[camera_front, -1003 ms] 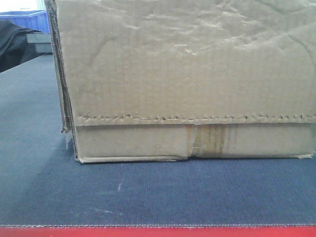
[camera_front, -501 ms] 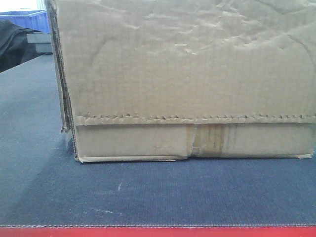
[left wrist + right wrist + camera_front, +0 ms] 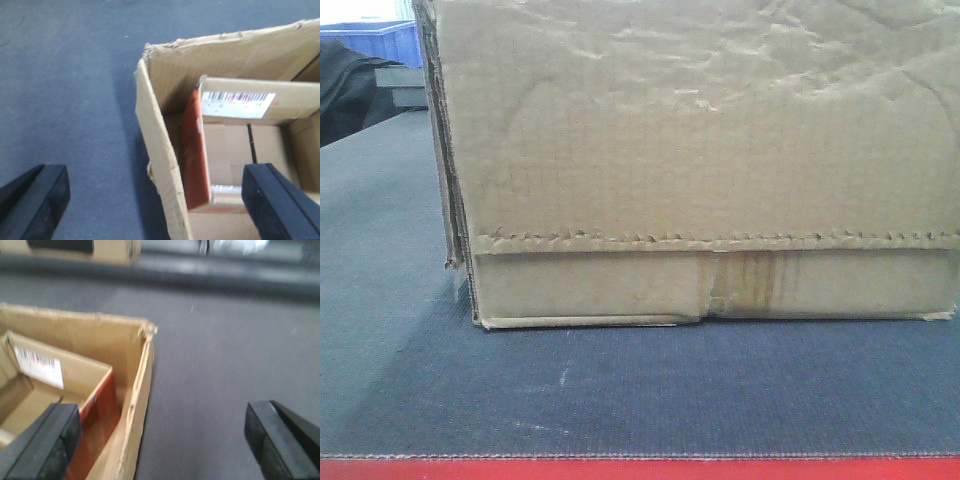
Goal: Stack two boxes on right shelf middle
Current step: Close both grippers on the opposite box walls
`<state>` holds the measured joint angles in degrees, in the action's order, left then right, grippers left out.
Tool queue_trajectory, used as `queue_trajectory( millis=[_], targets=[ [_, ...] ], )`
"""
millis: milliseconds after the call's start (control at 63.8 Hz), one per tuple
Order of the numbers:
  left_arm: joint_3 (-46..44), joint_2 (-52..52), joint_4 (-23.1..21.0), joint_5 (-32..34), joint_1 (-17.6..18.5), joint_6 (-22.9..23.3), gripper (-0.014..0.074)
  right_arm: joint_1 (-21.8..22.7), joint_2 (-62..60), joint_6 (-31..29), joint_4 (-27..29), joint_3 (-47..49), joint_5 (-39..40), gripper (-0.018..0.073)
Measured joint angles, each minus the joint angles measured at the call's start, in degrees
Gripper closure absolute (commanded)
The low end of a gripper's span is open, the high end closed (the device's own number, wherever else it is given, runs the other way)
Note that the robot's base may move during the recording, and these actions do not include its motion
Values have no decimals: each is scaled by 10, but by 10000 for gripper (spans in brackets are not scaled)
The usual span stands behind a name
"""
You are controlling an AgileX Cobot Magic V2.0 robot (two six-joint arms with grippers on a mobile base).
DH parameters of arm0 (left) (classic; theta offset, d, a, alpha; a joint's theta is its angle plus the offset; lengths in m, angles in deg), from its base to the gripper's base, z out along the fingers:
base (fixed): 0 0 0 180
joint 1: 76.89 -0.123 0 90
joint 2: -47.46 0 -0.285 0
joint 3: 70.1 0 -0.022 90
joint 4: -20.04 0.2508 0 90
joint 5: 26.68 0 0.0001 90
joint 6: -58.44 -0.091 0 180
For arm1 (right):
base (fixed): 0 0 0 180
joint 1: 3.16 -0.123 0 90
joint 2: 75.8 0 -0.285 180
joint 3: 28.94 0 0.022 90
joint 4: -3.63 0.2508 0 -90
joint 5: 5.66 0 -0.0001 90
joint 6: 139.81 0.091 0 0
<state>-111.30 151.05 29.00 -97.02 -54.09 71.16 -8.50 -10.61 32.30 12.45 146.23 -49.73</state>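
Front view: the plain box (image 3: 700, 150) stands on the dark grey table top (image 3: 620, 390), with a blue bin (image 3: 380, 40) behind its left corner.

Left wrist view: the left gripper (image 3: 156, 177) is spread wide. One finger is outside the plain box's wall, the other over the red-sided inner box (image 3: 192, 150) nested inside it.

Right wrist view: the right gripper (image 3: 162, 432) is also spread wide and straddles the plain box's opposite wall.

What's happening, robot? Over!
Open: left gripper, right gripper, each straddling a big box wall. Inside it, small box. On table, nothing blocking.
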Motion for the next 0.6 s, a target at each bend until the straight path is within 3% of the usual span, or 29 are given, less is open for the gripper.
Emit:
queue_trajectory(
  millis=[266, 595],
  targets=[
    [18, 5, -17, 0, 0, -5, -3, 0, 129, -13, 26, 86, -139, -10],
    [134, 12, -37, 0, 0, -5, -3, -6, 215, -22, 49, 88, -162, -10]
  ],
)
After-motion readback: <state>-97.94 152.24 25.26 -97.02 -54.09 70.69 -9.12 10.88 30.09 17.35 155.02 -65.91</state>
